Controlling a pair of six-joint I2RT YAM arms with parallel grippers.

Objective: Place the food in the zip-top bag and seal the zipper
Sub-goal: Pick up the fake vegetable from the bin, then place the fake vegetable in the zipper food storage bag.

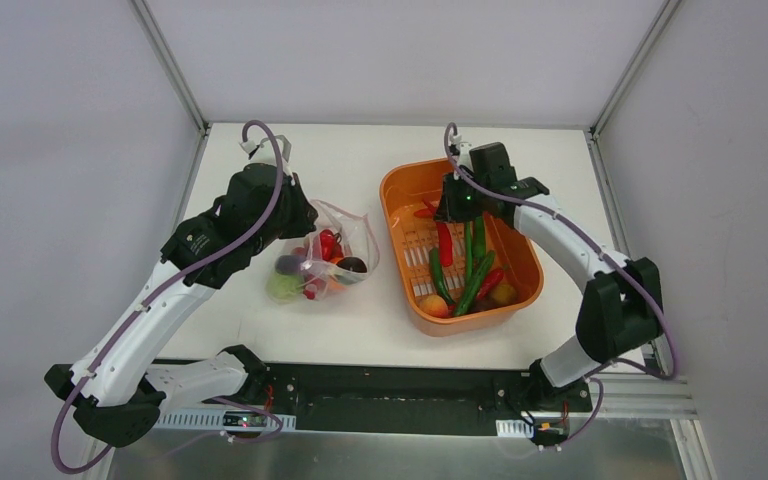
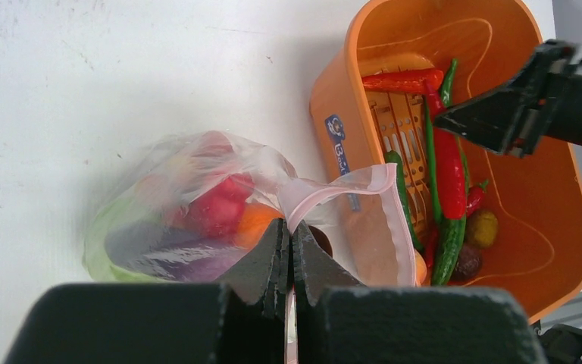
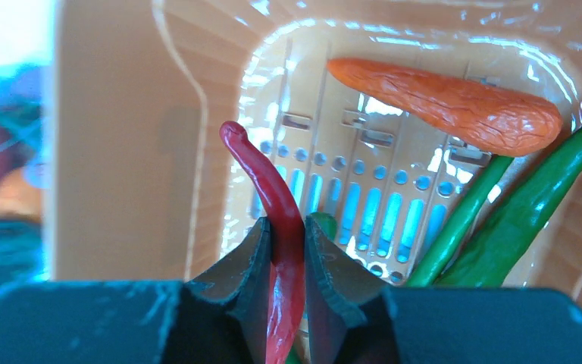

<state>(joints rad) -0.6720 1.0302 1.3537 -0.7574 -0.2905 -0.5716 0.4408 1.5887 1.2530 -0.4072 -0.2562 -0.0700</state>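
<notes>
Top external view: shows the clear bag point(image 1: 325, 262) lying on the counter point(image 1: 340, 160) just left of the orange tub point(image 1: 400, 190), already stuffed with several pieces of food point(image 1: 328, 245) in red, purple, light green and orange. Puts the left end effector point(image 1: 305, 215) at the bag's far edge and the right end effector point(image 1: 447, 215) at the tub's far end, gripping a red pepper point(image 1: 445, 245). Left wrist view: confirms the left end effector point(image 2: 289, 231) pressed together on the bag's mouth, pinching the plastic right by the pink zipper point(image 2: 333, 189) and holding the mouth lifted, gaping toward the tub. Reveals green peppers point(image 2: 451, 243), more red ones and a few round fruits point(image 2: 482, 227) left in the tub. Right wrist view: catches the right end effector point(image 3: 286, 235) clamped on the red pepper, its curled tip poking up between the fingers above the slotted floor, with an orange wrinkled piece point(image 3: 447, 102) and green peppers alongside. Judged overall: roughly halfway, perhaps less; many pieces to move yet, probably this pepper next, zipper not yet sealed.
</notes>
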